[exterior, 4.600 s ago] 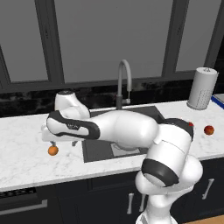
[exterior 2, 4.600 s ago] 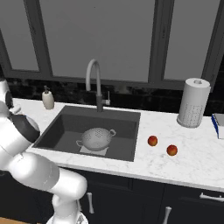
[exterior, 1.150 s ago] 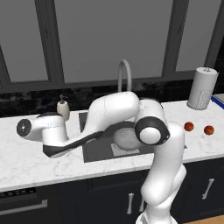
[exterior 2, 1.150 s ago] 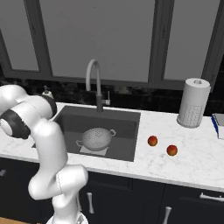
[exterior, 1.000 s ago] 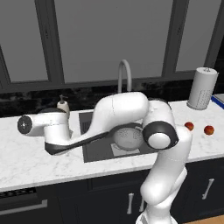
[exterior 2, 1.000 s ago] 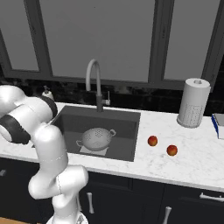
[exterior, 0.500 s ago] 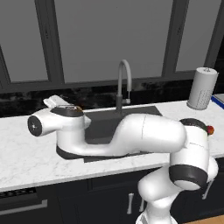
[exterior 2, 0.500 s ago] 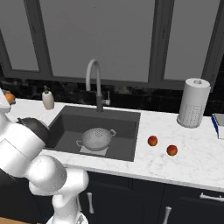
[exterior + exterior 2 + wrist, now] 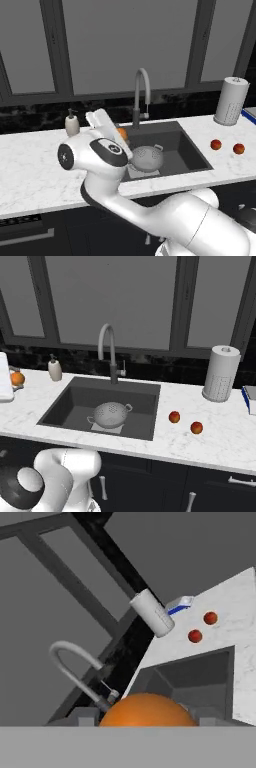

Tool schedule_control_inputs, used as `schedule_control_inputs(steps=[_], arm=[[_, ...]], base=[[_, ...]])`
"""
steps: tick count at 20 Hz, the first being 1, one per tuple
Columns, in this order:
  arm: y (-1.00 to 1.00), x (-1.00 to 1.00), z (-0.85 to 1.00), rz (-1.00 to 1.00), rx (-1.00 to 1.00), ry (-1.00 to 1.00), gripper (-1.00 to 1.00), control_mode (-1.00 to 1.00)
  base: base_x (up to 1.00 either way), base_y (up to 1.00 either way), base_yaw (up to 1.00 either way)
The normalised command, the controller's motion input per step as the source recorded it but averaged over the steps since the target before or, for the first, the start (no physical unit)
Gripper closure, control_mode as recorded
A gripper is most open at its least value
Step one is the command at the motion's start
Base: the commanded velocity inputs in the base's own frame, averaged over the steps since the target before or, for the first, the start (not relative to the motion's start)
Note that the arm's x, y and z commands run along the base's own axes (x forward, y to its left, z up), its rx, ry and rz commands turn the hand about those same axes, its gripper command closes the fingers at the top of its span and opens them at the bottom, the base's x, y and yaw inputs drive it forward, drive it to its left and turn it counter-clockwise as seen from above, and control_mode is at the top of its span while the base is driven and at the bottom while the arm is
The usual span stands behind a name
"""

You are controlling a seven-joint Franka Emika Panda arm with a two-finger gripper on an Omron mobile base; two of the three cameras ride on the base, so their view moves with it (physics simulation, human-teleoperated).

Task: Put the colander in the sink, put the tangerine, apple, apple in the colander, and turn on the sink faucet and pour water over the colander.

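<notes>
My gripper (image 9: 145, 718) is shut on the tangerine (image 9: 145, 711), a small orange fruit that sits between the fingertips (image 9: 82, 716). In the left base view the tangerine (image 9: 122, 132) hangs in the gripper (image 9: 119, 135) above the sink's left rim. From the right base view, gripper (image 9: 12, 382) and tangerine (image 9: 18, 378) are over the counter left of the sink (image 9: 65, 406). The grey colander (image 9: 111, 414) stands upright on the basin floor. Both red apples (image 9: 174, 417) (image 9: 196, 427) lie on the counter right of the sink. No water runs from the gooseneck faucet (image 9: 107, 351).
A soap bottle (image 9: 55, 369) stands at the sink's back left. At the back right is a paper towel roll (image 9: 220, 373), with a blue item (image 9: 250, 398) beside it. My own arm (image 9: 150, 220) bulks across the front of the left base view.
The arm has swung up from the counter left of the sink. The tangerine has travelled with the gripper to the right, toward the sink. Colander and apples have not moved.
</notes>
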Motion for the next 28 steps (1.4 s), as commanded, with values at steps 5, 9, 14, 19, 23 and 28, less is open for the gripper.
schedule_control_inputs(steps=[5,9,14,19,23,28], arm=[[-0.99,-0.12,0.0,-0.28,0.38,0.17,1.0,-1.0],[-0.54,0.59,-0.17,-0.03,0.14,0.27,1.0,-1.0],[-0.08,0.82,-0.49,0.0,0.0,0.26,1.0,-1.0],[-0.08,0.54,-0.65,0.0,0.0,0.13,1.0,-1.0],[-0.45,0.38,-0.71,0.0,0.0,0.17,1.0,-1.0],[-0.36,0.43,-0.67,0.0,0.0,0.18,1.0,-1.0]], base=[[0.0,0.0,0.0],[0.0,0.0,0.0],[0.0,0.0,0.0],[0.0,0.0,0.0],[0.0,0.0,0.0],[0.0,0.0,0.0]])
